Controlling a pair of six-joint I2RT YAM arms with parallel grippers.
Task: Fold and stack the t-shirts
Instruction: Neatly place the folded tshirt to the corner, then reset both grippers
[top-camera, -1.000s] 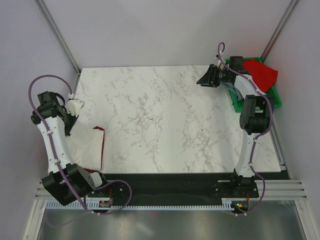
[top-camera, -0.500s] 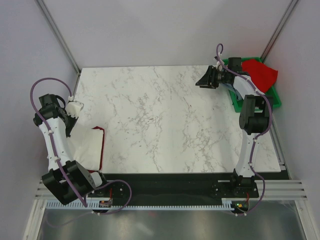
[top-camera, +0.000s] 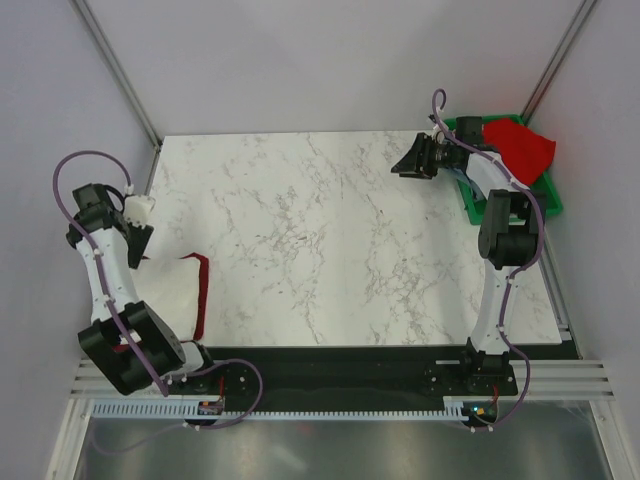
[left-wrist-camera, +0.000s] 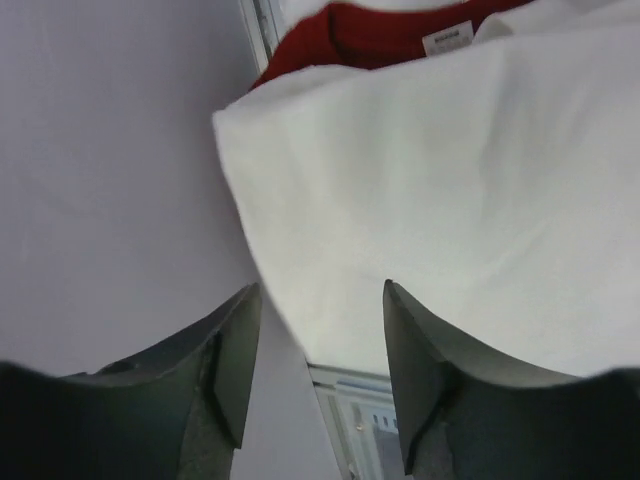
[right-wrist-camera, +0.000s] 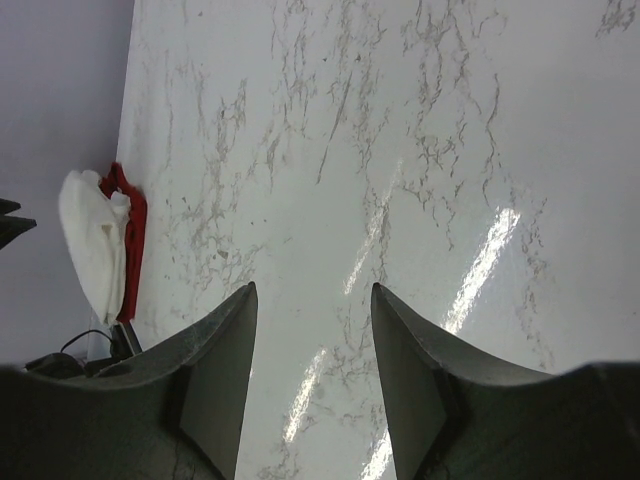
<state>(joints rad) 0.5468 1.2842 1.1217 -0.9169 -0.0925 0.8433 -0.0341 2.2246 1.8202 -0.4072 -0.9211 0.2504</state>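
A folded white t-shirt (top-camera: 168, 295) lies at the table's left near corner on top of a red t-shirt (top-camera: 203, 290), whose edge shows along the right side. My left gripper (top-camera: 135, 255) hangs open just above the white t-shirt's far left edge. In the left wrist view the white t-shirt (left-wrist-camera: 450, 190) fills the right part of the frame beyond the open left gripper (left-wrist-camera: 320, 300), nothing sits between the fingers, and the red t-shirt (left-wrist-camera: 370, 30) peeks out at the top. My right gripper (top-camera: 400, 167) is open and empty over the far right of the table. Another red t-shirt (top-camera: 522, 148) lies in the bin.
A green plastic bin (top-camera: 548, 203) stands at the far right edge of the marble table (top-camera: 320, 240). A purple wall (left-wrist-camera: 110, 180) is close on the left of the left gripper. From the right wrist view the stack (right-wrist-camera: 95, 245) shows far off at the left.
My left gripper has opened and let go of the white t-shirt, and the arm has shifted only a little. The right gripper has stayed in place.
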